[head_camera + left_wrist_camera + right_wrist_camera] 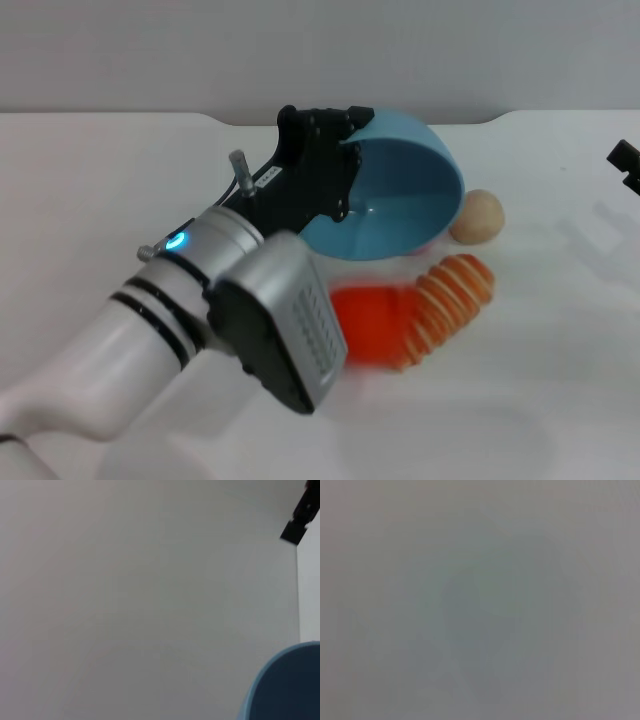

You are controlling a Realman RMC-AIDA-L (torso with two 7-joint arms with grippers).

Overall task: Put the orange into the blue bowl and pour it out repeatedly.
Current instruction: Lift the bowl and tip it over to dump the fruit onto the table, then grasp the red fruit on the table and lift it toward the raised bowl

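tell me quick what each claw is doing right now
Left claw: shut on the tilted blue bowl at its rim.
Right claw: parked at the table's right edge; cannot be told.

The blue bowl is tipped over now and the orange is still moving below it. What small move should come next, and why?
Probably the left gripper, shut on the rim, should turn the blue bowl back upright and set it down. It looks empty, its mouth tilted toward the orange, which is still moving below it beside the striped ridged piece. The right gripper sits at the table's far right edge.

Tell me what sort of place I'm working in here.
Likely a lab test bench: a bare white table against a plain wall, with only props, the tilted blue bowl in the left gripper, the orange, a tan ball.
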